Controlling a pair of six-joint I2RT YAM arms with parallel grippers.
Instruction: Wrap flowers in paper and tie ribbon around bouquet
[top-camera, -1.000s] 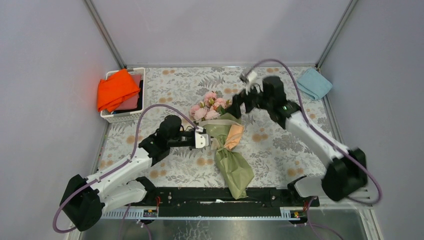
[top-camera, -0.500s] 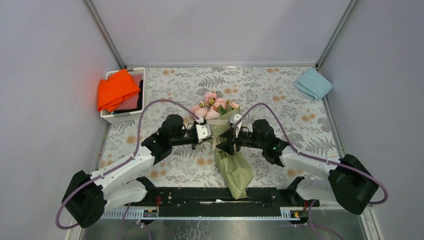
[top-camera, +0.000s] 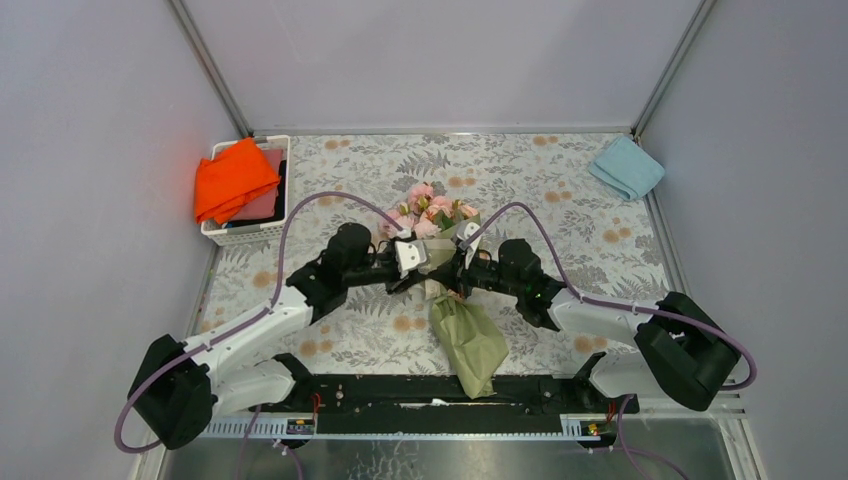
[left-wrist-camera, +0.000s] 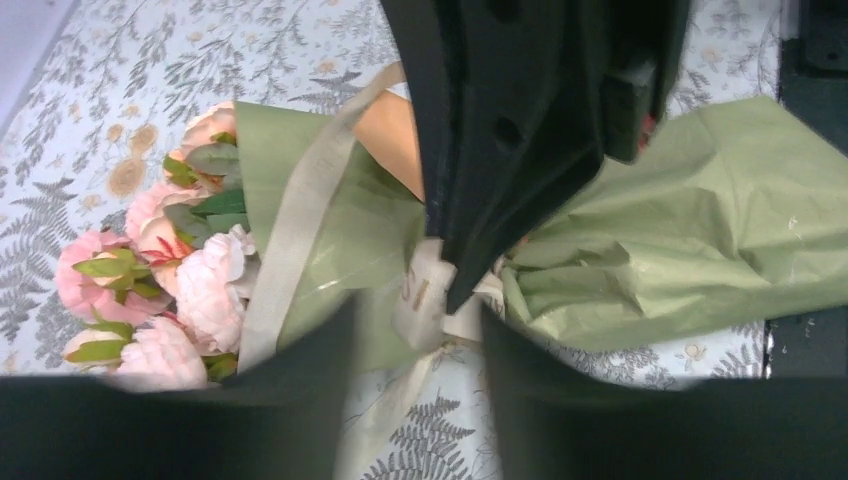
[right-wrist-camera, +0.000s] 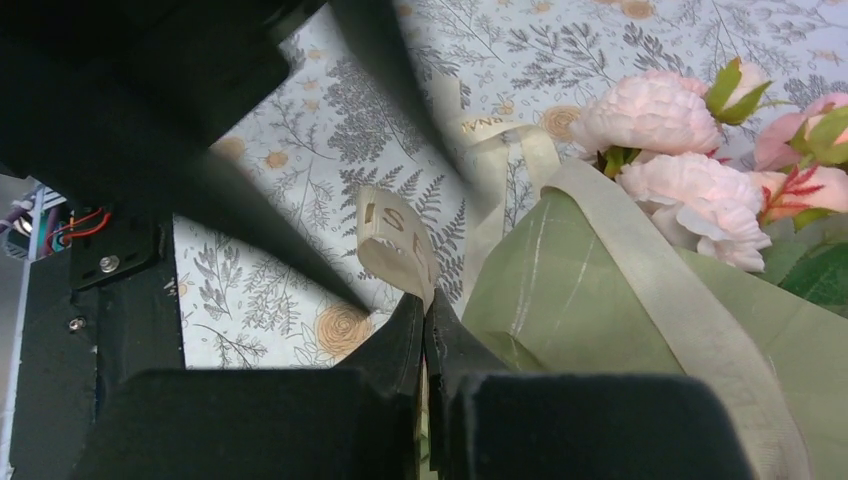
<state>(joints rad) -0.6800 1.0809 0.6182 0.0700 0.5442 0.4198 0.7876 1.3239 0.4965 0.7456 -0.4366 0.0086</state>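
The bouquet (top-camera: 455, 300) lies mid-table: pink flowers (top-camera: 425, 210) (left-wrist-camera: 210, 280) (right-wrist-camera: 650, 110) pointing away, olive paper (top-camera: 470, 340) (left-wrist-camera: 700, 200) (right-wrist-camera: 560, 300) narrowing toward the near edge. The cream ribbon (left-wrist-camera: 300, 210) (right-wrist-camera: 395, 235) crosses the paper and bunches at the waist. My right gripper (top-camera: 452, 272) (right-wrist-camera: 425, 305) reaches in from the right and is shut on a ribbon loop at the waist. Facing it from the left, my left gripper (top-camera: 428, 258) (left-wrist-camera: 418, 315) has its jaws apart, with a ribbon strand lying loose in the gap.
A white basket (top-camera: 215, 232) holding an orange cloth (top-camera: 235, 180) stands at the back left. A folded light blue cloth (top-camera: 627, 167) lies at the back right. A black rail (top-camera: 420, 390) runs along the near edge under the paper's tail.
My right arm swung from the back right down to the bouquet's waist and shut on the ribbon. My left gripper's jaws parted and it edged toward the bouquet.
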